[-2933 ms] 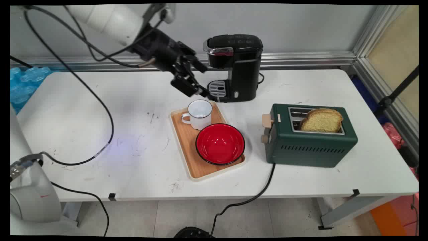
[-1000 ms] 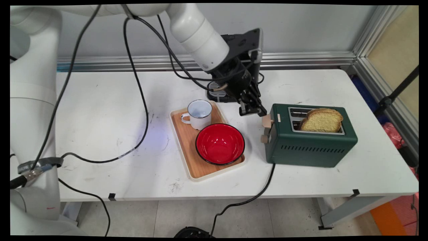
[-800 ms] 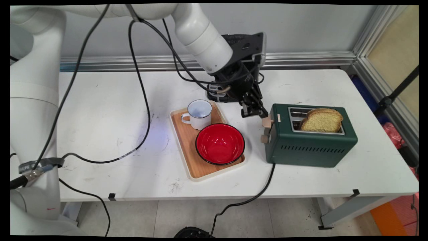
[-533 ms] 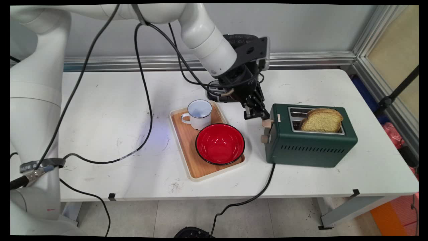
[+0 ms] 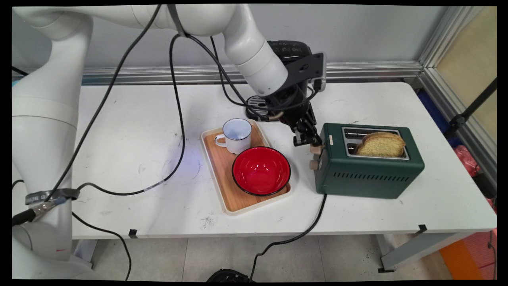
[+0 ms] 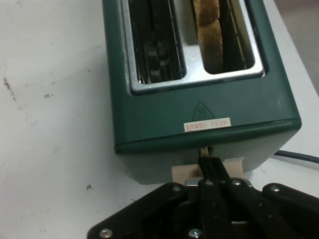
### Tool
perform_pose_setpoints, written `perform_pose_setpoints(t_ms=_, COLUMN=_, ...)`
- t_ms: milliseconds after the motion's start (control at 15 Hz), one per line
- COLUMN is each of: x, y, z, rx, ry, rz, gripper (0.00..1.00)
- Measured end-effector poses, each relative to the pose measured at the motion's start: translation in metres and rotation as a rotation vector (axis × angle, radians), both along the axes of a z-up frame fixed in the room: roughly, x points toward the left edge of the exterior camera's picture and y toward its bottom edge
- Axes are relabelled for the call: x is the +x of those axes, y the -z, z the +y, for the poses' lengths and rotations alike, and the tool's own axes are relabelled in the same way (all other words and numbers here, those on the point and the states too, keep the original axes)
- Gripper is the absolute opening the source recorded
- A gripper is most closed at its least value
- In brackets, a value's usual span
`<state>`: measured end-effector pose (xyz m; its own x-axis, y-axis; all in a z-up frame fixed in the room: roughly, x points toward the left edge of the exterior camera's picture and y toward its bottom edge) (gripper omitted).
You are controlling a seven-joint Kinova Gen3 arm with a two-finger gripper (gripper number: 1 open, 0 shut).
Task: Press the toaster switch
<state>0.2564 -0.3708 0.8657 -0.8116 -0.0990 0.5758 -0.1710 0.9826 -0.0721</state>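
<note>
Toaster lever (image 5: 316, 149), a beige tab on the green toaster's (image 5: 371, 171) left end face, sits directly under the gripper (image 5: 307, 140), whose fingers (image 6: 212, 172) are pressed together, holding nothing, with their tips resting on top of the tab. Nearest the camera on the counter (image 5: 119, 131) lies a wooden tray (image 5: 226, 190) carrying a red bowl (image 5: 261, 170) and, behind it, a white mug (image 5: 237, 135). Just right of the tray stands the toaster, its long axis running left to right away from the fingers. A bread slice (image 5: 381, 145) stands well up out of the front slot; the rear slot is empty. A second beige knob (image 5: 313, 164) sits below the lever. Farthest back, a black coffee machine (image 5: 289, 49) is partly hidden by the arm.
</note>
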Motion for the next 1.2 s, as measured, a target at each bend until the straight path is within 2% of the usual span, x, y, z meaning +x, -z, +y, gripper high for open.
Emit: perform_pose_setpoints(t_ms=1200, x=-0.015, y=0.034, z=-0.008, rx=0.054, ry=-0.018, rz=-0.051, gripper=0.00)
